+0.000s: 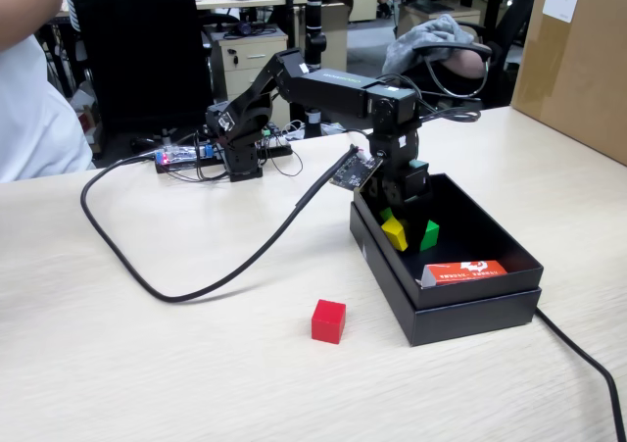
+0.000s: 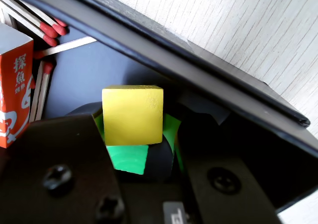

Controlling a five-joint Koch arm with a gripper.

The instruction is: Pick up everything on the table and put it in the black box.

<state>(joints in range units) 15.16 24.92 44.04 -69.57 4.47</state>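
A red cube (image 1: pixel 328 320) sat on the wood-grain table (image 1: pixel 147 364) beside the black box (image 1: pixel 470 310), where the gripper (image 1: pixel 397 228) pinched a yellow cube (image 2: pixel 132 114) inside, next to a green cube (image 1: pixel 428 234) and an orange-red matchbox (image 1: pixel 465 271).

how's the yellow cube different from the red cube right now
Place: the yellow cube is inside the black box, while the red cube sits outside it on the table.
Pose: in the fixed view the yellow cube looks tilted, and the red cube rests flat.
Company: the yellow cube is at the gripper, next to the green cube; the red cube stands alone.
Shared: both are small, solid-coloured cubes that look alike in size.
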